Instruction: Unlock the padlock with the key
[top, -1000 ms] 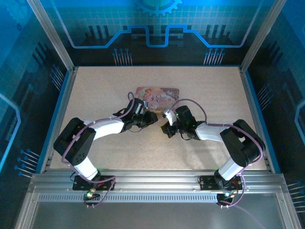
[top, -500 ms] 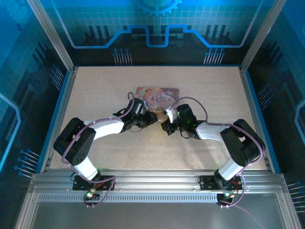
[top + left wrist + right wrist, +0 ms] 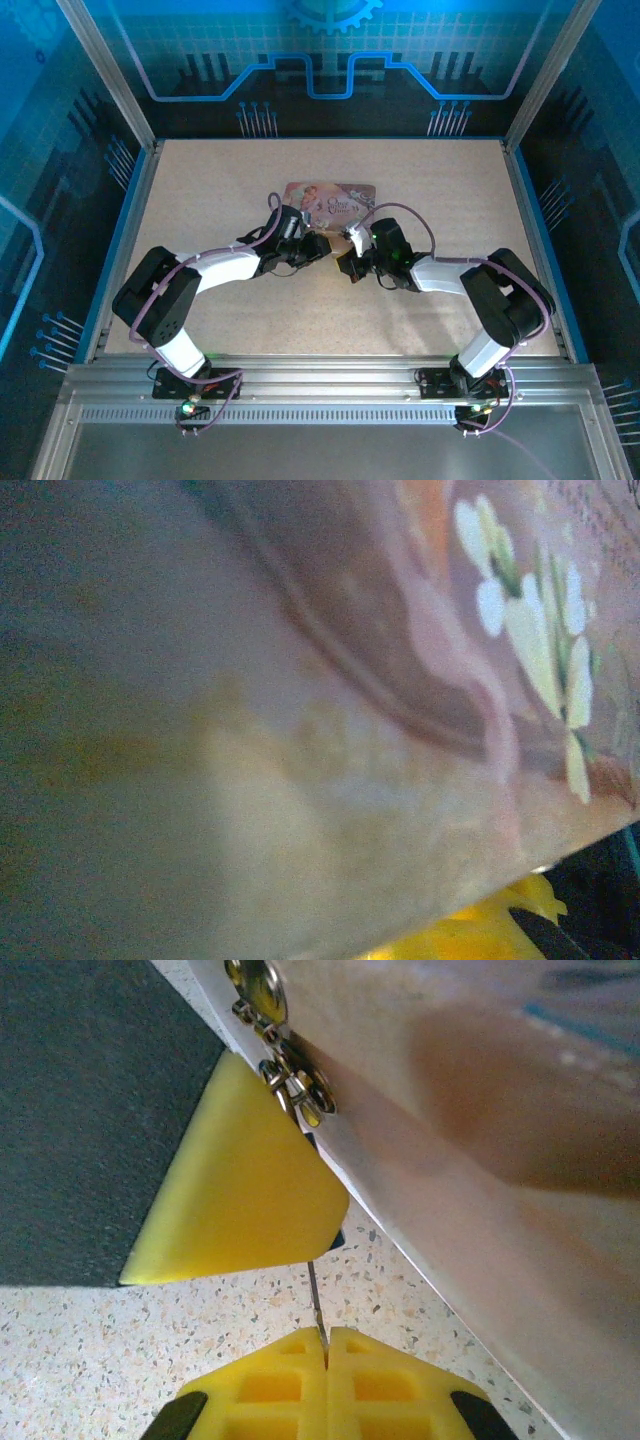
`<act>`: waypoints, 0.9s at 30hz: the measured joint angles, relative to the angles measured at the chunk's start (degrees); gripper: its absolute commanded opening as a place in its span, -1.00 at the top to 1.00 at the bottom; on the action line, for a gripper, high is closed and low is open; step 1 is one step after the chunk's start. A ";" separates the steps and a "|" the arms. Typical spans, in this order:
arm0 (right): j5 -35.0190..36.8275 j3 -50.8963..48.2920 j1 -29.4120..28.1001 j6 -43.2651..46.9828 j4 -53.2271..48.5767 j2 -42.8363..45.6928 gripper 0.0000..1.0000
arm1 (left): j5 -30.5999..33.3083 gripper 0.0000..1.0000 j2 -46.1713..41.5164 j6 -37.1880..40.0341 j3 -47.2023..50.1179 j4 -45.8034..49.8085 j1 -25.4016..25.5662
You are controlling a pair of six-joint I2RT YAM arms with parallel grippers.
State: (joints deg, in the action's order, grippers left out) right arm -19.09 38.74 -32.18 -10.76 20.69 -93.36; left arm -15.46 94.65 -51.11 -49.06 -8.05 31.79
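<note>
The padlock shows only as a dark blue corner behind a yellow finger of my left gripper, which is closed around it at the front edge of the pink tin box. The silvery shackle and the box's clasp sit just above that finger. My right gripper is shut on the key. The key's thin metal shaft runs straight up from my fingertips and ends at the padlock's blue corner. In the top view my right gripper sits close to the left one.
The box's pale side wall runs diagonally right beside the key. Its pink flowered lid is very close to the left wrist camera. Speckled table lies under the grippers, with a blue-edged frame around it.
My right gripper has moved slightly up and left with the key, closer to the left gripper and the box. The left arm has held still.
</note>
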 measured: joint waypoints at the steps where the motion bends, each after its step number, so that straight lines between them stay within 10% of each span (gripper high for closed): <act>1: 0.02 -0.02 0.00 -0.02 -0.02 0.00 1.00 | 0.00 0.80 0.00 0.00 0.00 -0.02 0.00; 27: 0.00 -1.57 0.39 -1.31 2.97 0.57 1.00 | 0.02 0.81 0.00 -0.04 0.00 -0.50 0.00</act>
State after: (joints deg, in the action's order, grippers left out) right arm -19.09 37.17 -31.79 -12.08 23.66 -92.79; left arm -15.44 94.65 -51.16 -49.06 -8.56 31.79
